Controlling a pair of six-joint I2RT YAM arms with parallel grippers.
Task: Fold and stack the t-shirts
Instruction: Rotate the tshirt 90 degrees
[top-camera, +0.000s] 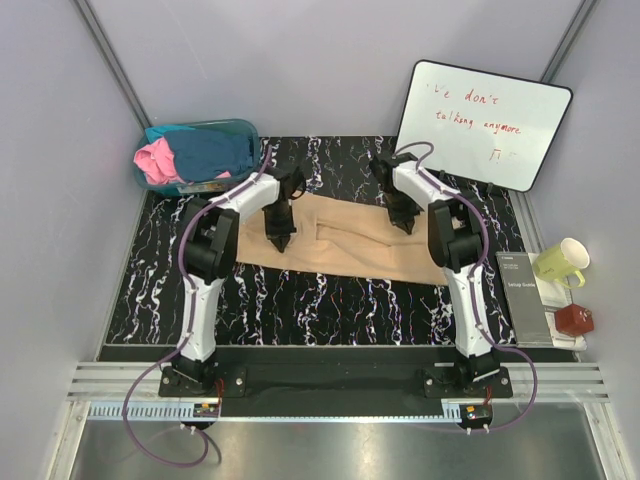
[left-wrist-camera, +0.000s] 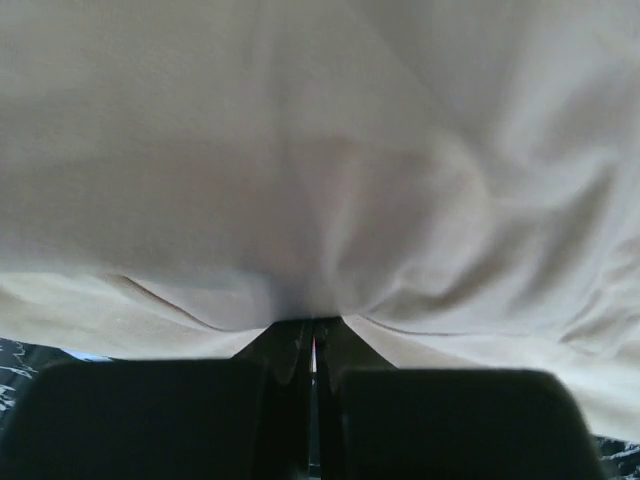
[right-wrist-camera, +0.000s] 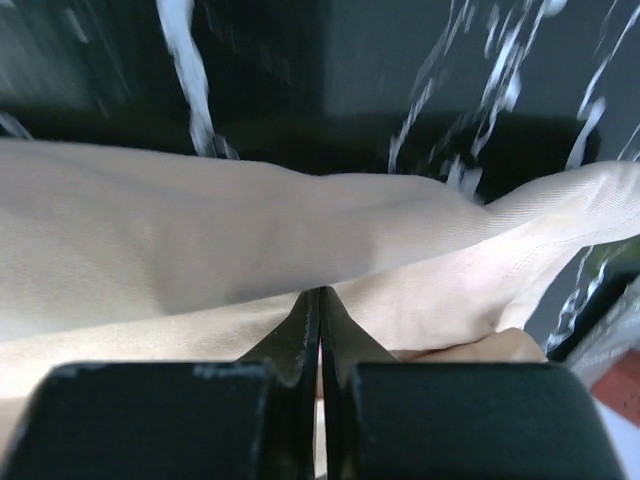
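Note:
A pair of light tan-beige trousers lies spread across the middle of the black marbled table (top-camera: 300, 310). My left gripper (top-camera: 279, 240) is shut on a fold of it near its left part; the cloth fills the left wrist view (left-wrist-camera: 300, 180). My right gripper (top-camera: 402, 224) is shut on the trousers' far edge toward the right; the right wrist view shows the tan cloth (right-wrist-camera: 250, 240) pinched at the fingertips. A pink shirt (top-camera: 155, 160) and a dark teal-blue shirt (top-camera: 210, 150) sit in the see-through teal tub (top-camera: 242, 128) at the back left.
A whiteboard (top-camera: 485, 120) leans at the back right. A yellow-green mug (top-camera: 560, 262), a grey booklet (top-camera: 525, 295) and a small red box (top-camera: 574, 320) stand by the table's right edge.

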